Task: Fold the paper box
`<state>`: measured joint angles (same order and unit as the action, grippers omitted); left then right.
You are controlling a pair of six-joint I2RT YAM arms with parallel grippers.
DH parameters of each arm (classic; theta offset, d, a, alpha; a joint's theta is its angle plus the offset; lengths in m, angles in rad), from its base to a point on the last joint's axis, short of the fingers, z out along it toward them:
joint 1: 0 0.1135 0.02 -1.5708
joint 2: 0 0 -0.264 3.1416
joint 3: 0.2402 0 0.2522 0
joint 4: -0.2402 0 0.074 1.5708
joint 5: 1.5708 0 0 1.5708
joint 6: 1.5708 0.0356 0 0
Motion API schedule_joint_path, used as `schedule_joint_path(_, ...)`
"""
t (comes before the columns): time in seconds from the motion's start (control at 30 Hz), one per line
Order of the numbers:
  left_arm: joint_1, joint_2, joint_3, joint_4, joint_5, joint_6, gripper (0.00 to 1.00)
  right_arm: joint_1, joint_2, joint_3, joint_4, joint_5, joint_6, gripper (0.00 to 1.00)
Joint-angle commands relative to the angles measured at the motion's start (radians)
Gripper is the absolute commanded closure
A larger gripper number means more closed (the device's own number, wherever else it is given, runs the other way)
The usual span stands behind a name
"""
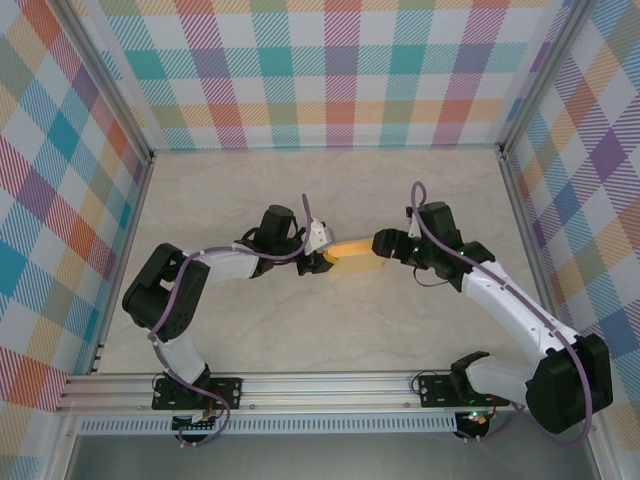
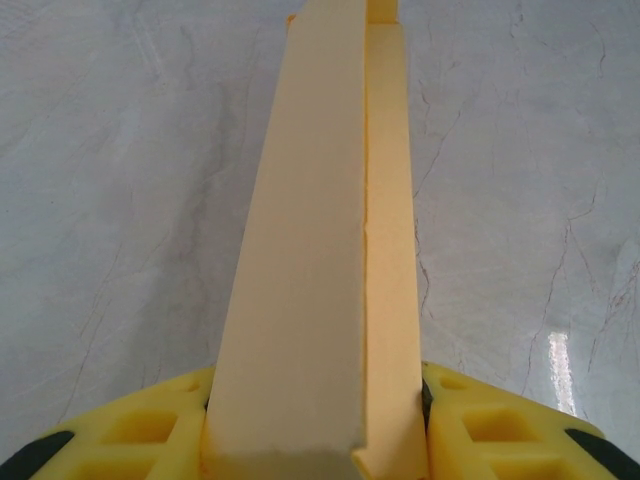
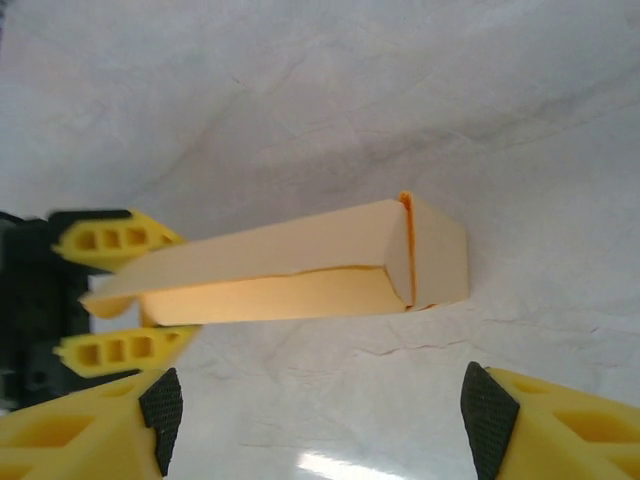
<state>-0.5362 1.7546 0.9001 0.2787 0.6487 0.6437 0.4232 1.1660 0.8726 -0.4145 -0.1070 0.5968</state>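
At table centre, top view: the paper box [image 1: 356,250] shows as a long, narrow yellow-orange tube, its length running left to right between the two arms. Its left end is clamped in the left gripper [image 1: 326,258]. On the left wrist view, the card is pinched between both yellow fingers [image 2: 150,435], with a seam [image 2: 365,240] running along its upper face. The right gripper [image 1: 384,243] sits just beside the box's right end. On the right wrist view, its black-padded fingers [image 3: 160,415] stand wide apart, neither touching the card. Marbled table [image 1: 250,190] below. Cannot tell whether the box rests on it.
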Motion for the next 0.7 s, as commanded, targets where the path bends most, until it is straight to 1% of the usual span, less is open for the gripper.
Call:
schedule_joint_path(0.0,-0.013,0.028,0.003,-0.090,-0.057,0.019,0.75,-0.018,0.054,0.068,-0.086,-0.128,0.276,0.25)
schedule_joint_path(0.03,-0.013,0.026,0.001,-0.088,-0.057,0.019,0.74,-0.021,0.077,0.099,-0.110,-0.140,0.324,0.25)
schedule_joint_path(0.1,-0.013,0.025,-0.004,-0.079,-0.052,0.022,0.74,-0.022,0.123,0.178,-0.165,-0.153,0.338,0.25)
schedule_joint_path(0.17,-0.012,0.022,-0.011,-0.061,-0.041,0.019,0.74,-0.023,0.180,0.275,-0.250,-0.119,0.262,0.25)
schedule_joint_path(0.23,-0.012,0.020,-0.021,-0.039,-0.035,0.016,0.74,-0.026,0.227,0.344,-0.348,-0.028,0.160,0.25)
schedule_joint_path(0.3,-0.013,0.014,-0.027,-0.025,-0.028,0.019,0.74,-0.053,0.271,0.387,-0.425,0.030,0.042,0.25)
schedule_joint_path(0.33,-0.013,0.010,-0.030,-0.021,-0.029,0.024,0.74,-0.084,0.295,0.404,-0.465,0.019,0.022,0.24)
schedule_joint_path(0.37,-0.013,0.004,-0.031,-0.022,-0.029,0.032,0.74,-0.131,0.318,0.409,-0.484,-0.056,0.020,0.23)
schedule_joint_path(0.4,-0.013,0.000,-0.034,-0.021,-0.031,0.041,0.74,-0.169,0.333,0.408,-0.491,-0.125,0.044,0.23)
schedule_joint_path(0.43,-0.013,-0.001,-0.034,-0.021,-0.032,0.046,0.74,-0.203,0.348,0.401,-0.499,-0.184,0.109,0.23)
schedule_joint_path(0.47,-0.013,0.002,-0.033,-0.023,-0.031,0.051,0.74,-0.217,0.358,0.393,-0.493,-0.229,0.170,0.23)
schedule_joint_path(0.57,-0.013,0.015,-0.016,-0.043,-0.021,0.060,0.74,-0.216,0.369,0.361,-0.416,-0.329,0.330,0.20)
schedule_joint_path(0.6,-0.013,0.020,-0.013,-0.047,-0.017,0.062,0.74,-0.216,0.376,0.353,-0.401,-0.338,0.385,0.16)
schedule_joint_path(0.67,-0.013,0.028,-0.004,-0.050,-0.010,0.060,0.74,-0.212,0.394,0.338,-0.370,-0.374,0.492,0.15)
